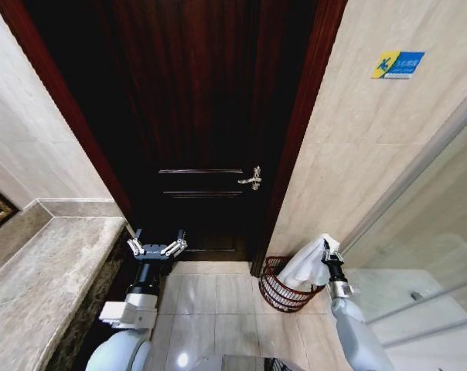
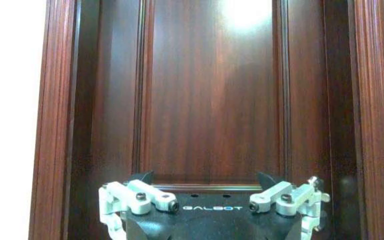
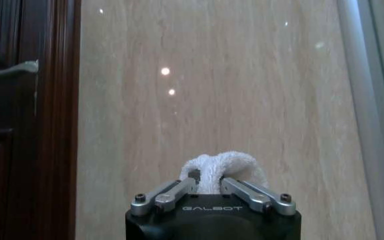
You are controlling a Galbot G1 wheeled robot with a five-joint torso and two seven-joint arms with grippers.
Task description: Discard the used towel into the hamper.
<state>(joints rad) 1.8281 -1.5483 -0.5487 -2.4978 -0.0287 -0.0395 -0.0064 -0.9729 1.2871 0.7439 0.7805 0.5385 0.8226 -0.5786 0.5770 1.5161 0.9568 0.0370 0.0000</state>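
Hanging from the right gripper [image 1: 326,249] is a white, soft terry towel [image 1: 305,267], and its lower part drops toward the round dark red-brown hamper of open wire weave [image 1: 282,291]. The hamper stands on the pale glossy tiled floor [image 1: 218,309], just beside the dark red wooden door frame [image 1: 291,147] and against the beige marble wall [image 1: 357,139]. In the head view the towel overlaps the far side of the hamper's rim; whether the cloth touches the basket, I cannot tell. In the right wrist view the right gripper [image 3: 207,186] has its jaws narrow, pinched on a bunched fold of the towel [image 3: 220,165], with the beige wall behind it.

The left gripper [image 1: 157,247] is held in front of the dark brown panelled door [image 1: 195,116], well apart from the hamper, beside the grey stone countertop [image 1: 48,286]. Its jaws stand wide and hold nothing; the left wrist view shows the left gripper [image 2: 205,177] facing the door panel [image 2: 212,90]. A silver lever handle [image 1: 251,179] sits on the door.
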